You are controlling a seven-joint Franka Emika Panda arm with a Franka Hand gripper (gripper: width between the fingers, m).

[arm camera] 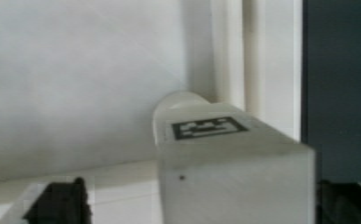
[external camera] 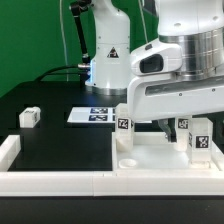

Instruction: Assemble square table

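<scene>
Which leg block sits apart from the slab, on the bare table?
The small leg block at the exterior view's far left, alone on the black table. The other legs stand upright at the white slab.

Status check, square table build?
Open gripper straddles a tagged leg on the tabletop. One leg block loose, exterior view's left. Nothing in the way.

Glossy white rounded robot arm (external camera: 175, 75) with a ribbed silver-grey joint band (external camera: 195, 48), a dark triangular warning mark (external camera: 112, 53) on its base, and black fingertips (arm camera: 61, 203).
</scene>
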